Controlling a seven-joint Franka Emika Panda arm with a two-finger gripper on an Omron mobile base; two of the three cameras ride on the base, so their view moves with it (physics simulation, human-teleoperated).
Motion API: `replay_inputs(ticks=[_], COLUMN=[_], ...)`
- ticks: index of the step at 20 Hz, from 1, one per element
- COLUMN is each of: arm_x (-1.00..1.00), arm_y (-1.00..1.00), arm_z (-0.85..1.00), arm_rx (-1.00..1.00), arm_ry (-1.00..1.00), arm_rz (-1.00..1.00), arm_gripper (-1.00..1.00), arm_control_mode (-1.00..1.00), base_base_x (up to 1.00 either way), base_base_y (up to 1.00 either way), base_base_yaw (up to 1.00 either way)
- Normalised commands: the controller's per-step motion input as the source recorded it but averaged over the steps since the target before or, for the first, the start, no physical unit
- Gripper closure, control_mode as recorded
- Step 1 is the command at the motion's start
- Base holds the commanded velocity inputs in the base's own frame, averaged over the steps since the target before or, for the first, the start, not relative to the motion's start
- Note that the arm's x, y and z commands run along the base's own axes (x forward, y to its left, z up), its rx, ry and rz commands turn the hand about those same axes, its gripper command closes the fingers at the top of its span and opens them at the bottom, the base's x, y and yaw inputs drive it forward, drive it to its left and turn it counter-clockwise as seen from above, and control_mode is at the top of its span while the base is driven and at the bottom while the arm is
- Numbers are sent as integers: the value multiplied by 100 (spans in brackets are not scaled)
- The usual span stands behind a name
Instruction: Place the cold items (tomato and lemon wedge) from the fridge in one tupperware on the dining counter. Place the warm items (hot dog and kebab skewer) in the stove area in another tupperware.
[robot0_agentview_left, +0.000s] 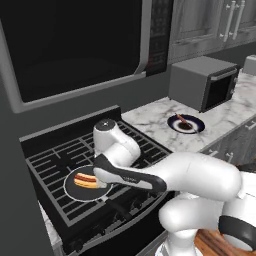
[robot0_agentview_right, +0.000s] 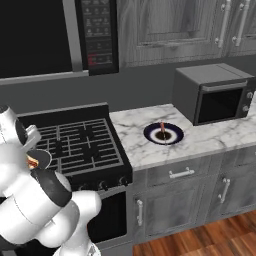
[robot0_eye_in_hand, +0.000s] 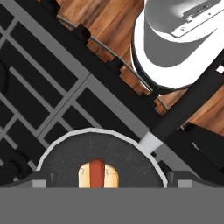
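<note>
The black stove (robot0_agentview_left: 75, 155) has dark grates on top. A dark pan (robot0_agentview_left: 75, 192) sits on the grates at the front-left burner, w/ a hot dog (robot0_agentview_left: 86, 180) in it. Pan handle sticks out past the stove's front edge in the hand view. Next to the stove, on its right, is a white marble counter (robot0_agentview_right: 210, 140) w/ grey veins. A dark blue plate (robot0_agentview_right: 163, 133) lies on it, w/ a kebab skewer (robot0_agentview_left: 183, 121) on the plate. A grey toaster oven stands on the counter behind the plate, near it.
</note>
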Motion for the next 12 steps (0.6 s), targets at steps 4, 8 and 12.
replay_inputs(ticks=[4, 8, 12], arm_x=[21, 42, 61], arm_y=[27, 10, 2], arm_z=[-45, -34, -37], arm_rx=[1, 0, 0], arm_ry=[8, 4, 3], arm_rz=[6, 1, 0], arm_gripper=[-100, -100, -100], arm_control_mode=[-100, -100, -100], base_base_x=[0, 0, 0], base_base_y=[0, 0, 0], base_base_yaw=[0, 0, 0])
